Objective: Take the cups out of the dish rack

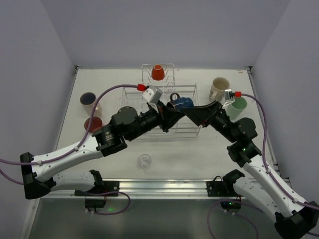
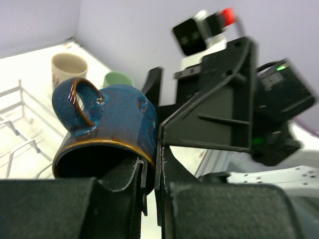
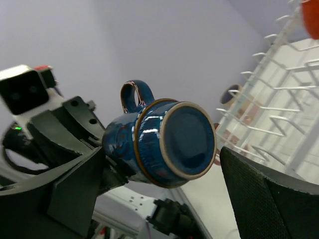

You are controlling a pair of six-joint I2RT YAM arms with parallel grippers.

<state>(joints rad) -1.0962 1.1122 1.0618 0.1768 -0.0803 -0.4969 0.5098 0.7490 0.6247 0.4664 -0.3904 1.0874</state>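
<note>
The wire dish rack (image 1: 192, 130) stands mid-table with a small orange-red mug (image 1: 158, 72) upside down on its back tines. My left gripper (image 1: 169, 107) is shut on the rim of the dark-blue mug (image 1: 183, 103), one finger inside and one outside (image 2: 149, 169), and holds it on its side above the rack. My right gripper (image 1: 195, 111) is open. In the right wrist view its fingers (image 3: 75, 189) stand either side of the mug's base (image 3: 187, 139) without touching it. The rack also shows at the right of that view (image 3: 279, 99).
A cream mug (image 1: 219, 88) and a mint-green tumbler (image 1: 238, 106) stand right of the rack. A beige cup and a red cup stand to its left. A small clear glass (image 1: 144, 161) sits in front, near the arm bases. White walls enclose the table.
</note>
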